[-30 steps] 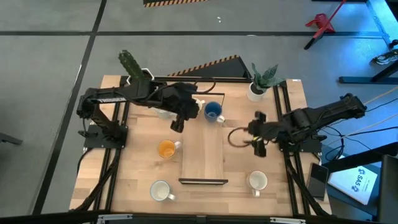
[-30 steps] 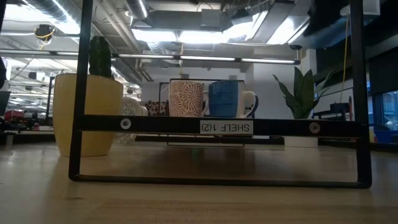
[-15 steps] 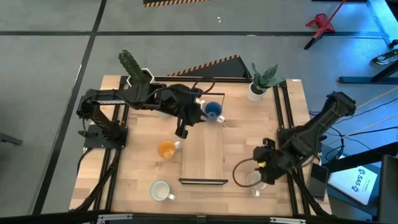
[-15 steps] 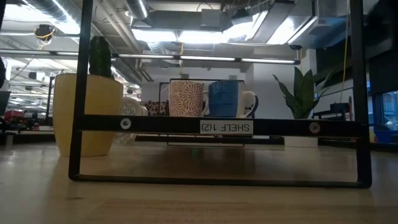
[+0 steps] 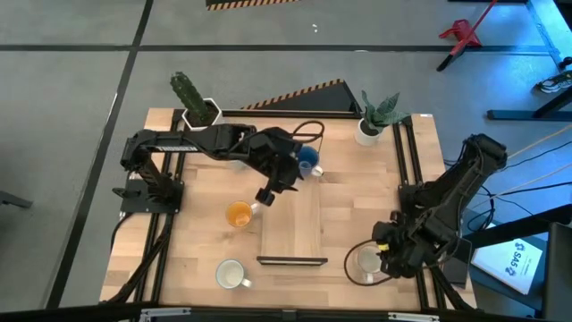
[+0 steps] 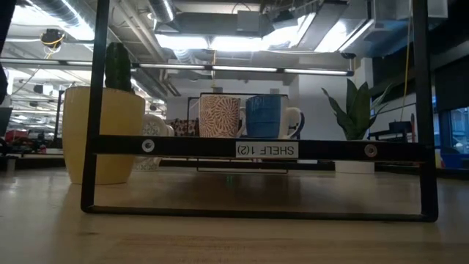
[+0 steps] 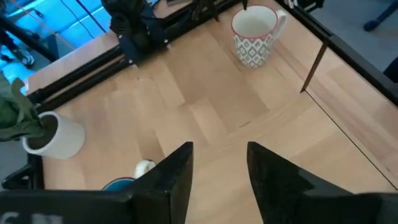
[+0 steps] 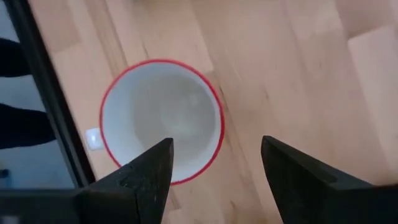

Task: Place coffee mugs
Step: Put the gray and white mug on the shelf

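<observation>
My right gripper (image 5: 386,257) is open and hovers over a white mug with a red rim (image 8: 161,121) that stands upright near the table's front right (image 5: 364,262); its fingers point down and touch nothing. My left gripper (image 5: 266,194) is open and empty, between the blue mug (image 5: 308,159) and the orange mug (image 5: 239,215). In the left wrist view my left gripper (image 7: 217,168) looks across at that front-right mug, patterned on the outside (image 7: 255,34). Another white mug (image 5: 231,274) stands at the front left.
A black wire shelf frame (image 5: 292,260) stands at the table's front middle and fills the low view (image 6: 256,149). A cactus pot (image 5: 192,103) and a leafy plant pot (image 5: 369,125) stand at the far edge. Black rails (image 5: 411,179) run along both sides.
My right gripper has swung from the table's right middle toward the near edge and now stands over the front-right white mug. My left gripper has moved toward the table's right and near edge, away from the far mugs. No mug has moved.
</observation>
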